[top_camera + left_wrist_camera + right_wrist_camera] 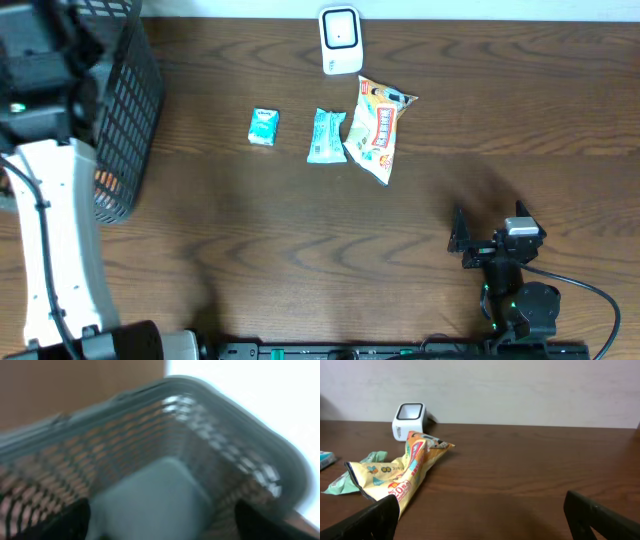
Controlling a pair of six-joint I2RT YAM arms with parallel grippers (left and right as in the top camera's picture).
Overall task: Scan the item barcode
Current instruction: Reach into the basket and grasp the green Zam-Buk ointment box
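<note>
Overhead, I see the snack bag (378, 128) just beside the white scanner (340, 40). My left gripper (160, 525) hangs over the basket (200, 387), fingers apart. My right gripper (480, 510) is wide apart too.

A black mesh basket (135, 100) stands at the left end of the dark wooden table (300, 250), pale wall (520, 390) behind

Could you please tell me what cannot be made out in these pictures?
Left wrist: motion blur; the pale item in the basket cannot be identified.
Overhead: the left arm covers most of the basket's inside.
All views: barcodes on the snack bag, teal packet and small box cannot be seen.
</note>
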